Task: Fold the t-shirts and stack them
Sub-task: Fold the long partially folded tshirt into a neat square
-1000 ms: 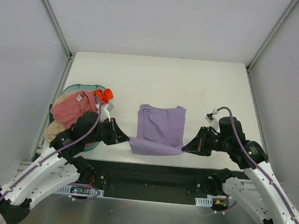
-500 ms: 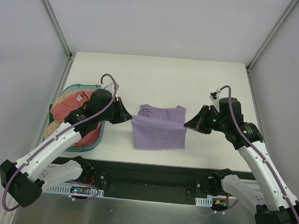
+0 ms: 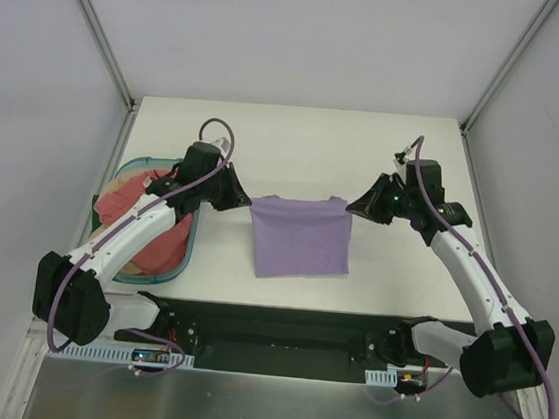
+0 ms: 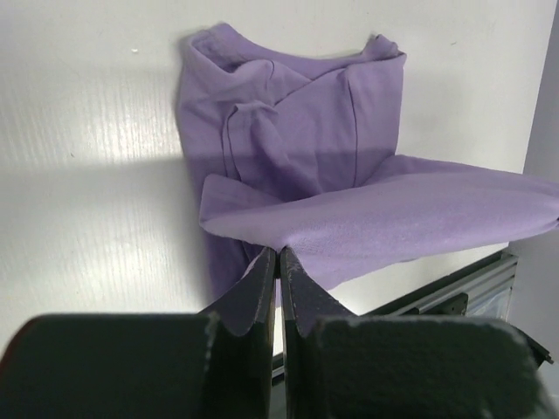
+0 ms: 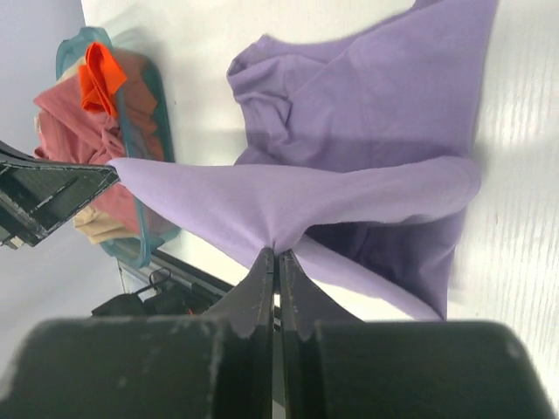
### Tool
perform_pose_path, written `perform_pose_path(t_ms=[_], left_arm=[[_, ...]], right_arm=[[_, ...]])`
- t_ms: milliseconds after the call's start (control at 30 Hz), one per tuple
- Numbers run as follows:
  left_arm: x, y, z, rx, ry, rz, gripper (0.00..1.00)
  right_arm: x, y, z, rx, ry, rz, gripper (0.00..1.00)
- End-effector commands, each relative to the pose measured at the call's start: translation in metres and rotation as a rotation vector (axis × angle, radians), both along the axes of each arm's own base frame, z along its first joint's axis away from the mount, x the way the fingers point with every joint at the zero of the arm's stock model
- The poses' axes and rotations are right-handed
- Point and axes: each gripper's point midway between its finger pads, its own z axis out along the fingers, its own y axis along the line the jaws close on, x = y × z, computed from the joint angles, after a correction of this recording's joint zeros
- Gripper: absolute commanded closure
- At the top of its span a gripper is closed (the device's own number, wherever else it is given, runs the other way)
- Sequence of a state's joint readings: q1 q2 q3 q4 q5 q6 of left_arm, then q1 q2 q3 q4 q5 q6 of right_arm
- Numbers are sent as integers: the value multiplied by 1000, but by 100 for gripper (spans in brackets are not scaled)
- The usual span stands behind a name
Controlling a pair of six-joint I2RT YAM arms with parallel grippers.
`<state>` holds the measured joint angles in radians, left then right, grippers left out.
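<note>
The lavender t-shirt (image 3: 300,237) is soft, matte knit cloth in the middle of the white table (image 3: 293,144), whose surface shows faint ribbed streaks in the wrist views. One edge is lifted off the table and pulled into a smooth, nearly flat band between the two arms, while the rest lies below it in loose folds with a visible seam line and a rumpled hem. The left gripper (image 4: 278,257) is clenched on the left corner of that raised edge, its black wedge-shaped jaws pressed flat together with the cloth pinched at their tips. The right gripper (image 5: 277,257) is clamped the same way on the opposite corner, where the fabric gathers into small puckers. Seen from above, the shirt reads as a tidy rectangle. Well to the left sits the teal oval plastic basket (image 3: 184,251), holding the crumpled pink-red t-shirt (image 3: 128,200), the tan-beige t-shirt (image 5: 85,225) bunched under it, and a bright orange piece (image 5: 100,74) lying on top
</note>
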<state>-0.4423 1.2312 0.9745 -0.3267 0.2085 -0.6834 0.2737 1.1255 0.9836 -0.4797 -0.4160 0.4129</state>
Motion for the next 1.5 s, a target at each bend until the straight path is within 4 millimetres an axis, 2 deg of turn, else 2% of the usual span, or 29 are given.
perform_pose_path(t_ms=[0,333,433,633,733,800,833,900,933,967,1067,1100,1133,1167,1233,1300,1367,1467], left_arm=[[31,4,12,27,-65,28,100],[73,7,-25,122,8,97,100],[83,6,-37,138,37,102,100],[109,7,-62,156,97,128,100],[121,5,-75,166,119,130,99],[130,4,-80,172,124,126,94],[134,4,-83,181,125,128,87],[144,3,-84,183,116,124,86],[148,3,-85,181,118,124,79],[150,2,-85,168,121,117,71],[146,-3,-72,119,119,97,1],[141,-4,-66,104,114,90,1],[137,-4,-60,94,109,92,1],[131,-2,-54,89,100,92,1],[118,4,-45,88,85,103,1],[102,10,-39,82,77,111,1],[83,17,-37,76,76,121,1],[52,25,-35,53,72,126,1]], right_arm=[[39,-2,18,13,-126,-15,99],[92,-3,-20,19,-90,-14,99],[108,3,-28,47,-85,4,99],[138,2,-63,35,-27,-23,99],[160,-3,-79,-8,-62,-53,96],[175,-3,-94,-20,-80,-52,94],[180,1,-97,-14,-86,-31,91],[190,7,-97,-1,-98,2,81],[194,10,-96,8,-104,26,74],[194,12,-95,12,-94,40,65],[188,13,-81,8,-90,69,48],[183,12,-75,-6,-104,74,45],[176,8,-71,-33,-105,71,32],[168,4,-68,-70,-112,67,6],[149,-5,-64,-157,-127,68,4],[126,-5,-64,-215,-148,112,4],[99,-2,-74,-259,-138,159,4],[71,-7,-91,-361,-82,167,4]])
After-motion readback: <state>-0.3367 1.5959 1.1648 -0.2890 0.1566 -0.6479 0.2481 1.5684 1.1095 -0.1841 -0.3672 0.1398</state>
